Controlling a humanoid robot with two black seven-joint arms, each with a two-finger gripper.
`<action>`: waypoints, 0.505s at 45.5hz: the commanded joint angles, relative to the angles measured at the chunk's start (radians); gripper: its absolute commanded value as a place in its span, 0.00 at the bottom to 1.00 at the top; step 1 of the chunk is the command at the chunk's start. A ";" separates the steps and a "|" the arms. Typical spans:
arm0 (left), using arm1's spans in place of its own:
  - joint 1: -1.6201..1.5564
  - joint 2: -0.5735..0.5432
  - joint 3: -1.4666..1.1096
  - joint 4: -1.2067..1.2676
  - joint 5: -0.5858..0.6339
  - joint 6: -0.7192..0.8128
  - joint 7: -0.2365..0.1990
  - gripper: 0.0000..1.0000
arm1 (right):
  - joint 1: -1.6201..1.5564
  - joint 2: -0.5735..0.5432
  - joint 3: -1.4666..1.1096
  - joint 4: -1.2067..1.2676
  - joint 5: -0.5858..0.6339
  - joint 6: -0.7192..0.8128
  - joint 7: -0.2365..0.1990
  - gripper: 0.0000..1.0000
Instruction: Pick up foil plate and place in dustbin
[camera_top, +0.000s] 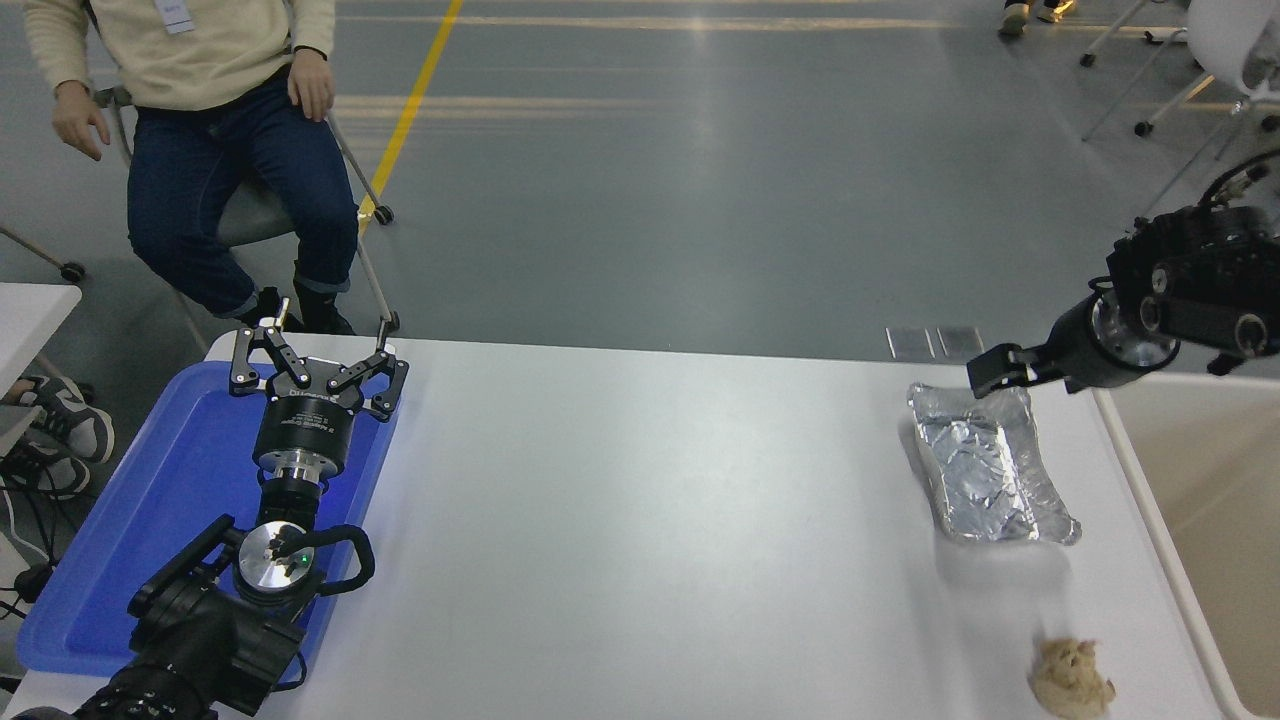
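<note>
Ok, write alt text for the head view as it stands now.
A crinkled silver foil plate lies on the right of a white table, with the robot's right gripper above its far end, holding nothing. A beige dustbin stands at the table's right edge; the left gripper is open over a blue tray. A tan wad lies near the front right corner.

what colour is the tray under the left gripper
Blue: the flat plastic tray beneath the left gripper, clearest in the head view.
</note>
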 joint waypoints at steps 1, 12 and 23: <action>0.000 0.000 0.000 0.000 0.000 -0.001 0.000 1.00 | -0.190 -0.002 0.045 -0.156 -0.022 -0.069 0.002 1.00; 0.000 0.000 0.000 0.000 0.000 -0.001 0.000 1.00 | -0.339 0.044 0.068 -0.276 -0.021 -0.229 0.004 1.00; 0.000 0.000 0.000 0.000 0.000 -0.001 0.000 1.00 | -0.461 0.086 0.131 -0.365 -0.021 -0.336 0.002 1.00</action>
